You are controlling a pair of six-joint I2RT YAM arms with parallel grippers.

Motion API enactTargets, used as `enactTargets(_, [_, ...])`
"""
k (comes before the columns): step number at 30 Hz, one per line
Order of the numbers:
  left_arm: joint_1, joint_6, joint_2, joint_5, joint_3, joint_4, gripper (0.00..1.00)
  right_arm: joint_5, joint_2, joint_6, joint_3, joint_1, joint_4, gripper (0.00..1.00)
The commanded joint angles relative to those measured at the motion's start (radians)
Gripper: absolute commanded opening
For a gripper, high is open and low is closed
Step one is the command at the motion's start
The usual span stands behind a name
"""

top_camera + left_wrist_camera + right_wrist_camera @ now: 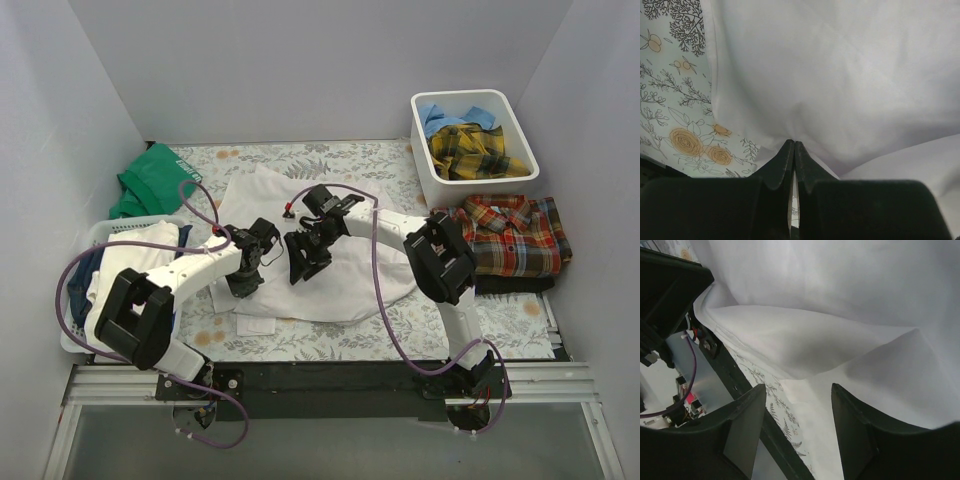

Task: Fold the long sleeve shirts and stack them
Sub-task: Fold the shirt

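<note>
On the cover (pixel 330 160), white shirt (pixel 345 280) runs far-left to near-right.

Setting: a robot test cell in a lab, not a home.
Enclosure: plain pale panels (pixel 330 70) close off the left, far and right sides.
Mounting: a black base plate (pixel 330 378) sits between aluminium rails (pixel 110 385) at the near edge and carries the left arm (pixel 190 270) and right arm (pixel 440 260).
Wiring: purple cables (pixel 378 290) loop loose in the open.
Counter: the counter (pixel 370 160) has a floral printed cover.
Props: a white shirt (pixel 340 270) is spread mid-counter, with a folded plaid shirt (pixel 515 235) at right. A white tub (pixel 465 95) at far right and a white basket (pixel 118 228) at left both hold clothes.
</note>
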Motion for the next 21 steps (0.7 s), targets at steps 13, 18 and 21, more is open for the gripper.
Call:
enactTargets(13, [0.003, 0.005, -0.070, 0.000, 0.002, 0.011, 0.00, -0.084, 0.116, 0.071, 0.078, 0.012, 0.116, 0.72])
enactTargets(18, [0.003, 0.003, -0.072, 0.002, 0.002, 0.009, 0.00, -0.056, 0.095, 0.089, 0.057, 0.012, 0.139, 0.73])
enactTargets(21, [0.003, 0.003, -0.073, 0.005, -0.002, 0.011, 0.00, -0.072, 0.098, 0.100, 0.068, 0.012, 0.163, 0.63])
